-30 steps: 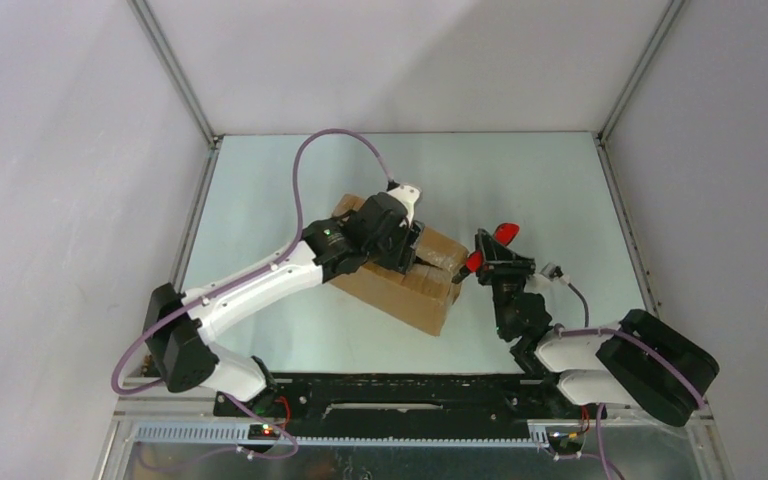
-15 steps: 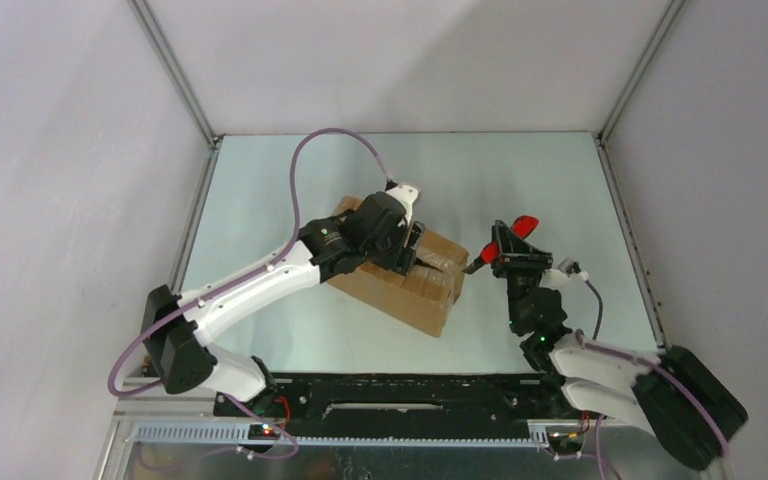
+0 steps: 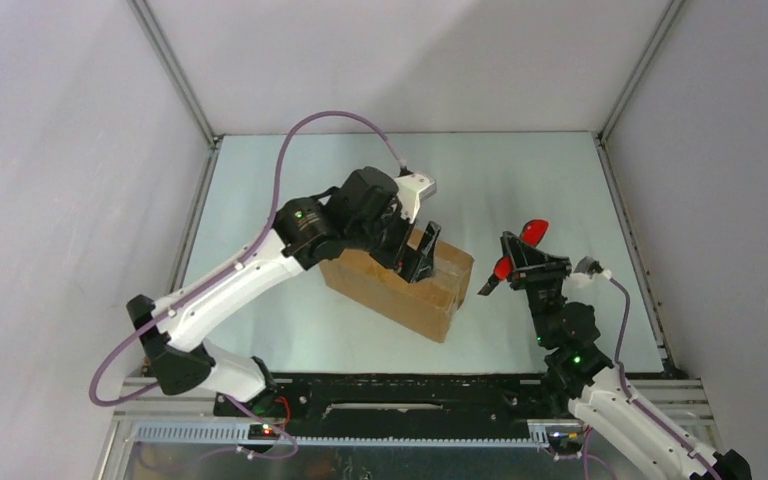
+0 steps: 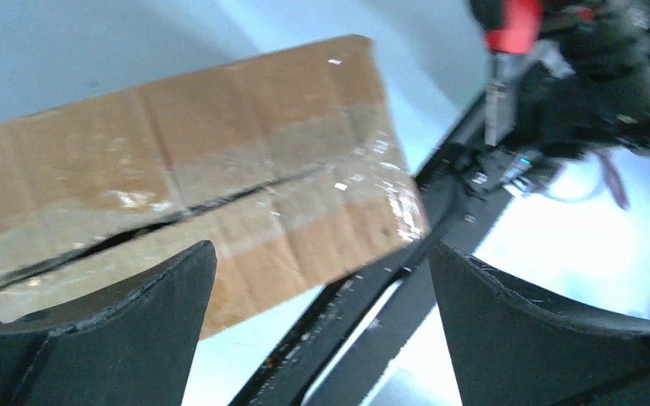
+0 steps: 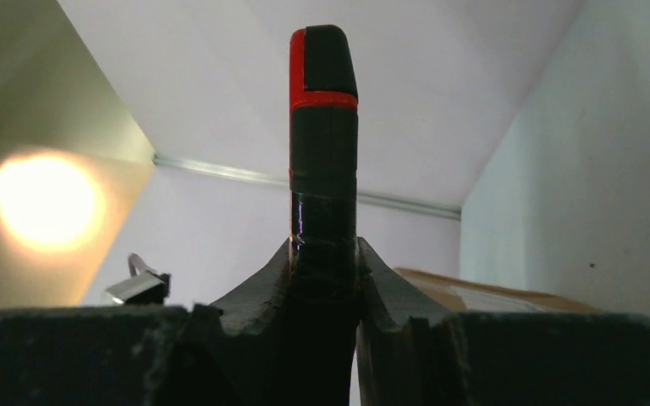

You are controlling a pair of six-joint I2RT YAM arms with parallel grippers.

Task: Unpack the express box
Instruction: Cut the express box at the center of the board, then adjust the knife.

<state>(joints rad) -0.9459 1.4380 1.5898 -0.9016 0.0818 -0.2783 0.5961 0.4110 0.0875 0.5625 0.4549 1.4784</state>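
Note:
The express box (image 3: pixel 400 288), a brown taped carton, lies slanted in the middle of the table; in the left wrist view the express box (image 4: pixel 220 161) shows a dark slit along its taped seam. Just above the box's top hangs my left gripper (image 3: pixel 423 252), open wide, and nothing lies between the spread tips of the left gripper (image 4: pixel 322 254). To the right of the box, apart from it, my right gripper (image 3: pixel 522 268) is shut on a black-and-red cutter (image 3: pixel 533 231). In the right wrist view the cutter (image 5: pixel 322 127) stands upright in the right gripper (image 5: pixel 323 254).
The pale green table (image 3: pixel 520 180) is boxed in by grey walls with metal corner posts (image 3: pixel 175 75). A black base rail (image 3: pixel 400 395) runs along the near edge. The box sits slightly left of centre.
My left gripper has opened wide and lifted off the box top. The right arm has drawn back to the right with the cutter, away from the box's end.

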